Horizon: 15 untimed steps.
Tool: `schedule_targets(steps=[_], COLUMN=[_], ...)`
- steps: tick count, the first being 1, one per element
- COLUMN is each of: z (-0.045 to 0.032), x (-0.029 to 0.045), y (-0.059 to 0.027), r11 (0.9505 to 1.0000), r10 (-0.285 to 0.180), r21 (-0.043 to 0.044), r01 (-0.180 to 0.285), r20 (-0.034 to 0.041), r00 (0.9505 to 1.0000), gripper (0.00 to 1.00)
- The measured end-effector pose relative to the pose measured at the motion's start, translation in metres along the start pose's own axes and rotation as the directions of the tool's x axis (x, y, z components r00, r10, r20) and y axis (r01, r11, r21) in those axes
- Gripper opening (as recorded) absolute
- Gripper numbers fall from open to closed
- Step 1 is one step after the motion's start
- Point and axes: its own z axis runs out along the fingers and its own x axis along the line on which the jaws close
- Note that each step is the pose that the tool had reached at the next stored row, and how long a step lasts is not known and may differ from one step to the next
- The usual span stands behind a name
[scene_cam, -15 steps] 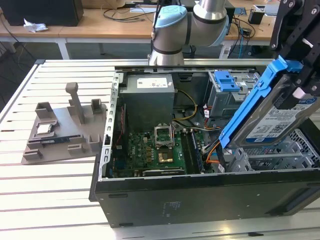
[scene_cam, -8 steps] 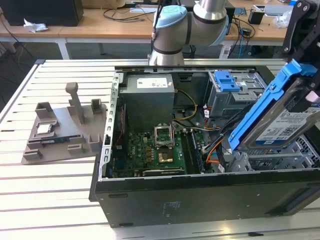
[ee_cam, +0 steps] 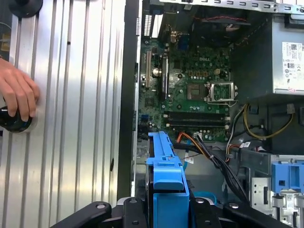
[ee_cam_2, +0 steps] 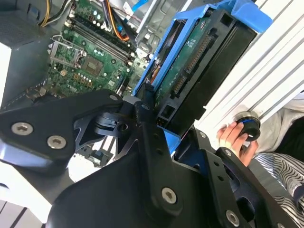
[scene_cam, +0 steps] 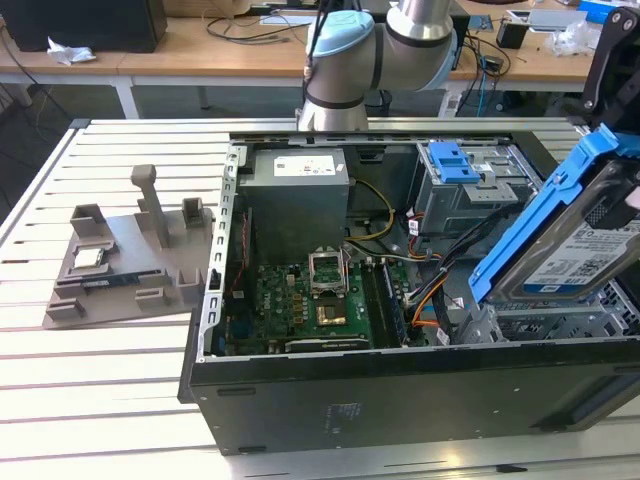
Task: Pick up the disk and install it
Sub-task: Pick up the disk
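Clamping the disk (scene_cam: 570,245), pincer (ee_cam_2: 171,127) hovers above open case (scene_cam: 400,400).

Arm (scene_cam: 345,55): in the exterior view you see its grey-and-blue joints standing upright at the far edge of the bench.
Wrist: reached over to the exterior view's right.
End effector (ee_cam_2: 178,135): you have it clamped on the disk (scene_cam: 575,235), carried tilted.
Fingers (ee_cam_2: 148,142): black linkage bars, one pressed to each side of the disk in both wrist views.
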Motion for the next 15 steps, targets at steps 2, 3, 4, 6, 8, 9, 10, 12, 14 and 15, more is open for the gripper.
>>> schedule_targets(steps=[2, 3, 4, 6, 8, 9, 10, 12, 14, 15], z=[0.0018, 0.0024, 0.0031, 0.0043, 0.0055, 0.0054, 0.0050, 0.0045, 0.0039, 0.0038], x=[-0.0015, -0.0030, -0.0053, -0.0101, -0.0179, -0.0185, -0.0184, -0.0182, -0.0181, -0.0180], y=[-0.0054, -0.0073, -0.0095, -0.0132, -0.0210, -0.0253, -0.0308, -0.0381, -0.0456, -0.0488], r11=[1.0000, 0.9999, 0.9999, 0.9999, 0.9999, 0.9999, 0.9999, 0.9999, 0.9999, 0.9999], r10=[0.009, 0.010, 0.011, 0.011, 0.012, 0.013, 0.014, 0.014, 0.015, 0.016], r21=[0.0003, 0.0004, 0.0004, 0.0004, 0.0003, 0.0003, 0.0004, 0.0004, 0.0004, 0.0004], r01=[-0.009, -0.010, -0.011, -0.011, -0.012, -0.013, -0.014, -0.014, -0.015, -0.016], r20=[-0.0026, -0.0028, -0.0042, -0.0067, -0.0133, -0.0145, -0.0151, -0.0158, -0.0167, -0.0169], r00=[1.0000, 0.9999, 0.9999, 0.9999, 0.9998, 0.9998, 0.9998, 0.9998, 0.9997, 0.9997], gripper=[0.37, 0.37, 0.37, 0.37, 0.37, 0.37, 0.37, 0.37, 0.37, 0.37])
